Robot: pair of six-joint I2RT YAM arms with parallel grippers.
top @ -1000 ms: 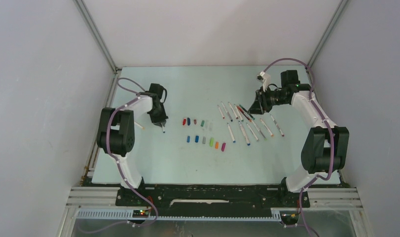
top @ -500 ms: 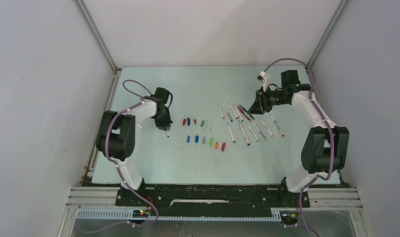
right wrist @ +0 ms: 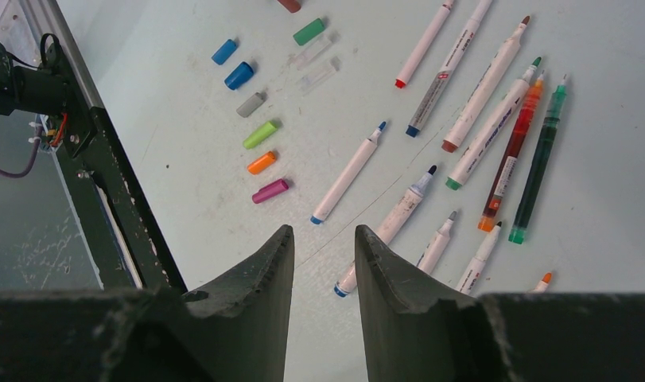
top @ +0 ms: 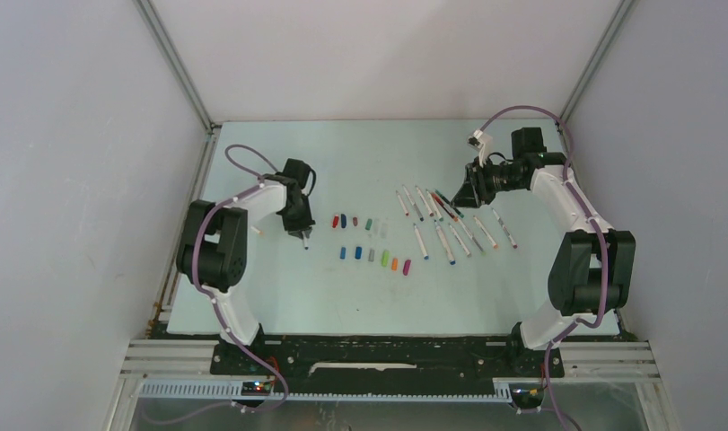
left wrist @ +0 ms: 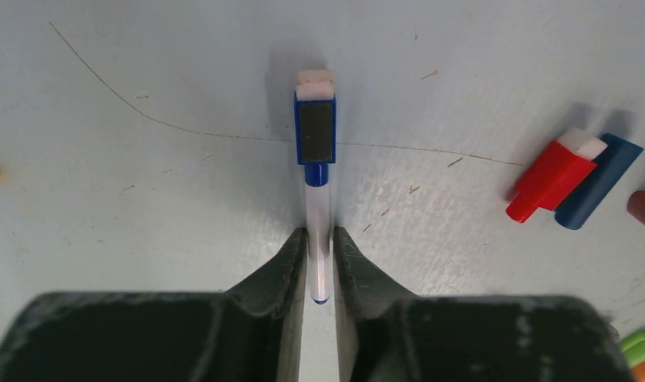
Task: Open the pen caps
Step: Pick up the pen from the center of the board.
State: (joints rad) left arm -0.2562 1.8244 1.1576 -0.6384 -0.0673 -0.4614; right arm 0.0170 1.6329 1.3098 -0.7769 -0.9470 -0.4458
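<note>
My left gripper (top: pixel 299 226) is shut on a white-barrelled pen (left wrist: pixel 317 239) near the table's left side. The pen's blue cap (left wrist: pixel 315 131), with a white eraser end, is on and points away from the fingers (left wrist: pixel 283 267). My right gripper (top: pixel 468 191) is open and empty, hovering above the group of uncapped pens (top: pixel 450 224), which also show in the right wrist view (right wrist: pixel 482 103). Loose pen caps (top: pixel 371 241) lie in two rows at the table's middle. The right wrist view shows blue (right wrist: pixel 239 76), grey (right wrist: pixel 251 103), green (right wrist: pixel 261 134), orange (right wrist: pixel 262 162) and magenta (right wrist: pixel 270 191) ones.
A red cap (left wrist: pixel 551 179) and a dark blue cap (left wrist: pixel 597 191) lie side by side to the right of the held pen. A small white piece (top: pixel 255 231) lies left of my left gripper. White walls close in the table (top: pixel 360 296) on three sides.
My left gripper has shifted slightly to the right with the pen in it, then stayed put. The right arm has not moved.
</note>
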